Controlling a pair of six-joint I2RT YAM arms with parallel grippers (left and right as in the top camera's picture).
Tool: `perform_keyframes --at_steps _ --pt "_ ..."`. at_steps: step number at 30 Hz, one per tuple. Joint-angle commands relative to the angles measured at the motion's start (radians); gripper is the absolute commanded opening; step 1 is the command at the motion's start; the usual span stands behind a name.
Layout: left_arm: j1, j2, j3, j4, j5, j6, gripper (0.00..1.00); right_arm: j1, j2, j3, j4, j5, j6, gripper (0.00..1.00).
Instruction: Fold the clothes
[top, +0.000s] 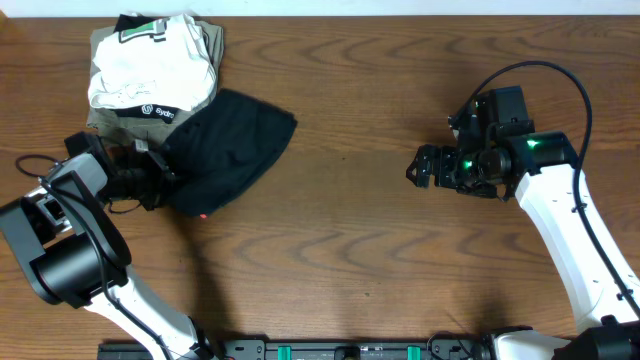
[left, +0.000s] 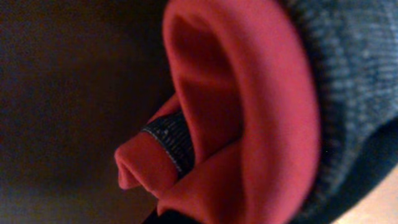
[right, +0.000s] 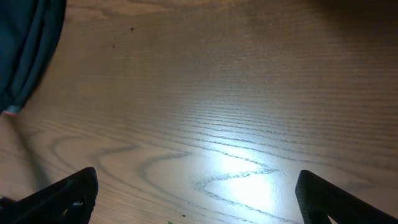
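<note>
The clothes (top: 228, 148) lie as a bunched black heap at the left of the table. My left gripper (top: 160, 175) is at the heap's left edge, shut on the fabric there. The left wrist view is filled by the bright red lining (left: 249, 124) and the grey ribbed waistband (left: 348, 74), which hide the fingers. My right gripper (top: 418, 167) hovers over bare wood at the right, far from the clothes. It is open, with both fingers (right: 62, 196) wide apart and nothing between them. A dark edge of the clothes (right: 31, 50) shows at the top left of the right wrist view.
A stack of folded garments (top: 150, 75), white on top of olive, sits at the back left, touching the black heap. The wooden table (top: 360, 250) stretches between the two arms. A cable loops above the right arm (top: 560, 75).
</note>
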Motion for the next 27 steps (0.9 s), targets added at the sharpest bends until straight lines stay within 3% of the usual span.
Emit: perform_keyframes --at_steps 1,10,17,27 --pt "0.031 0.022 -0.05 -0.065 -0.087 -0.028 0.06 0.01 0.003 0.0 0.003 -0.002 -0.004 0.99" --pt "0.061 -0.257 -0.05 -0.184 -0.039 -0.016 0.06 0.01 0.003 0.0 0.024 0.004 -0.008 0.99" --pt "0.03 -0.531 -0.043 -0.19 -0.039 -0.051 0.06 0.01 0.003 0.0 0.058 0.004 -0.01 0.99" --pt "-0.201 -0.723 -0.003 -0.08 -0.043 -0.094 0.06 0.01 0.003 0.0 0.088 0.004 -0.02 0.99"
